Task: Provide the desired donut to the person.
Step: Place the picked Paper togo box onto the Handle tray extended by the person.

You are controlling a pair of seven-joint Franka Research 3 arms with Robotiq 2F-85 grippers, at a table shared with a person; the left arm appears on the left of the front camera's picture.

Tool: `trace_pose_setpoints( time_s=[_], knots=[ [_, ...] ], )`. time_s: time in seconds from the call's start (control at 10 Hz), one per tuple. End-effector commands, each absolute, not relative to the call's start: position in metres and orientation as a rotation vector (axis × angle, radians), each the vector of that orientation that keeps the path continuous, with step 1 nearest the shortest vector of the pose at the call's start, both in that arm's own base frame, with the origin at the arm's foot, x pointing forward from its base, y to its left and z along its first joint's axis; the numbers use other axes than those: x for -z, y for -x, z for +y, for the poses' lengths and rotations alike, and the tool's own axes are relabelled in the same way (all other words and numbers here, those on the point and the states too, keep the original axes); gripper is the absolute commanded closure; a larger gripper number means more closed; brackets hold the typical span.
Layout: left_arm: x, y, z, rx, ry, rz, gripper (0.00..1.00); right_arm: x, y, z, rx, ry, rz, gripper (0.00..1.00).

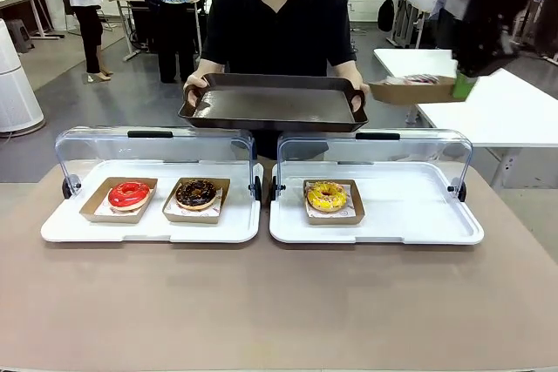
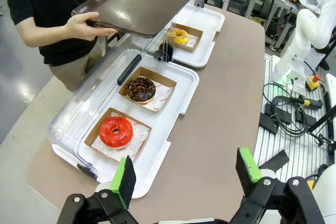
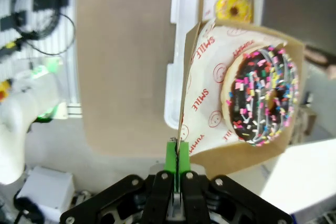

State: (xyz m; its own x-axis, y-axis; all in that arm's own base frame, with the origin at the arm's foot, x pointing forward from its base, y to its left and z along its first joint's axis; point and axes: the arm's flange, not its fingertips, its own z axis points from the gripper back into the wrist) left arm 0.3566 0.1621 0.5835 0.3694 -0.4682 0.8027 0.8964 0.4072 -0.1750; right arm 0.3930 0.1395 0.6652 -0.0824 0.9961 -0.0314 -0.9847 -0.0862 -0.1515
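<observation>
Two white display cases sat side by side on a brown table, their clear lids tipped up toward the far side. The left case held a red-glazed donut and, to its right, a chocolate-glazed donut, each in its own shallow cardboard tray. The right case held one yellow-iced donut in a cardboard tray in its left half. Beyond the cases stood the person in a black T-shirt, gripping a dark brown serving tray by both end handles and holding it level above the lids. The right gripper hung in the air just off the serving tray's right end, its jaws pinched fully together on the rim of a cardboard carton. In the right wrist view, the carton's printed paper liner was caught between the green pads as well, and a sprinkled chocolate donut lay in the carton, high above the table. Whether the carton touched the serving tray could not be told. The left gripper hovered above the table near the left case, its fingers spread wide apart with nothing between them.
</observation>
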Motion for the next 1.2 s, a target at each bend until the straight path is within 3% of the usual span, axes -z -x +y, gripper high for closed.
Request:
trace_pose_setpoints(
  time_s=[0.0,0.5,1.1],
  knots=[
    [-0.584,-0.356,0.163,0.972,0.69,-0.759,0.0,-0.683,-0.416,0.186,-1.653,0.182,-0.094,0.98],
    [-0.584,-0.356,0.163,0.972,0.69,-0.759,0.0,-0.68,-0.484,0.263,-1.633,0.121,-0.194,0.98],
    [-0.584,-0.356,0.163,0.972,0.69,-0.759,0.0,-0.612,-0.537,0.267,-1.653,0.05,-0.174,0.98]
  ],
)
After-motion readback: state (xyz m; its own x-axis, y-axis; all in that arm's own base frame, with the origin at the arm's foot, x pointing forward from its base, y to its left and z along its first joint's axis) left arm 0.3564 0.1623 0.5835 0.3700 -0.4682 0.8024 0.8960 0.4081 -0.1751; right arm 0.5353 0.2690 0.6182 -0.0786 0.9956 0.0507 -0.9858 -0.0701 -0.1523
